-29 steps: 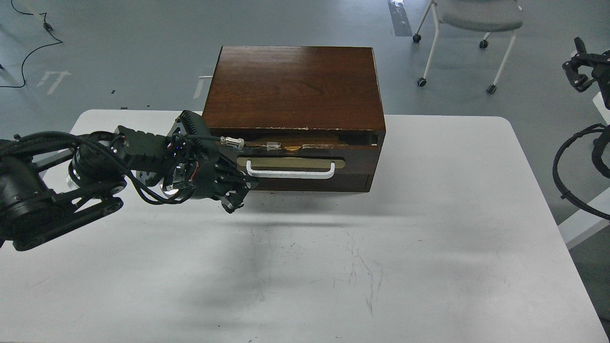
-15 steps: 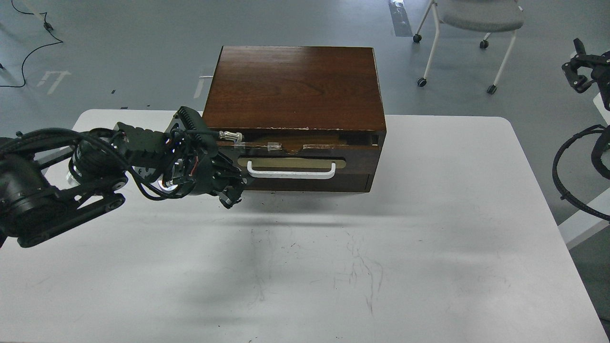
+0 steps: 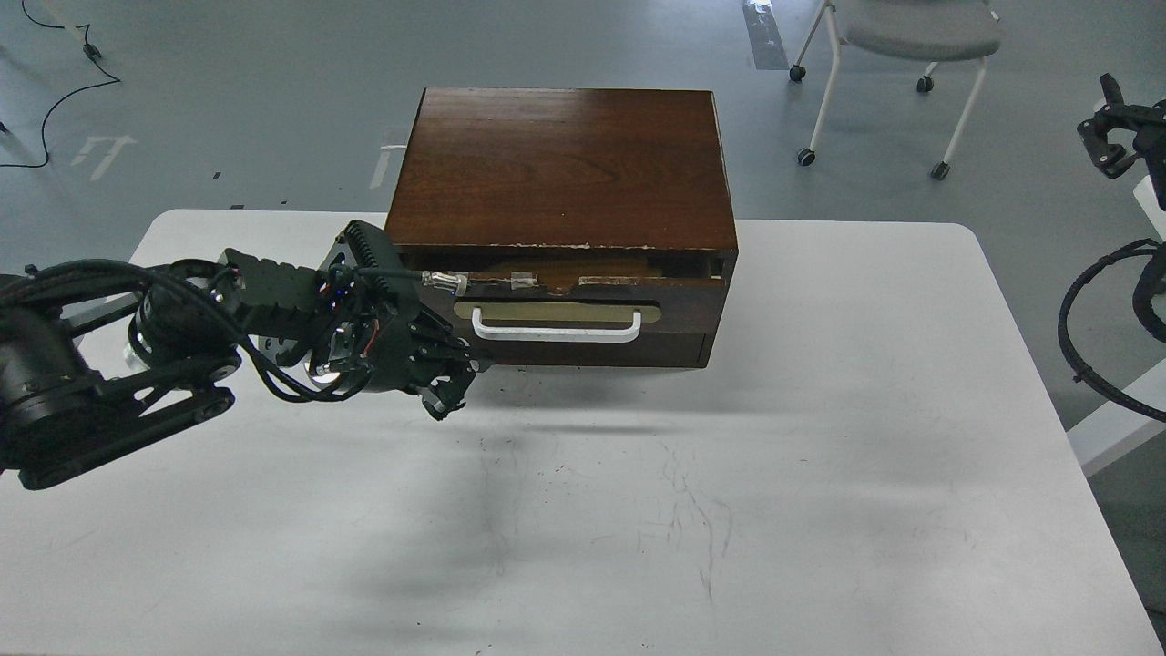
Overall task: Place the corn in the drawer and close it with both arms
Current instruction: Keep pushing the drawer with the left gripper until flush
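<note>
Head view shows the drawer (image 3: 583, 314) nearly shut, corn unseen, left gripper (image 3: 453, 374) near its front, jaw state unclear, final push remaining

Cabinet (image 3: 562, 164) blocks back-centre of counter (image 3: 820, 456). Drawer (image 3: 583, 310) nearly flush, only a thin slit along its top edge, too narrow for a hand. Handle (image 3: 556, 328) free on its right and middle; left hand (image 3: 451, 383) sits just beside its left end, low, near the drawer front. Counter in front and to the right is bare. Right hand (image 3: 1116, 128) far off at the right edge.
</note>
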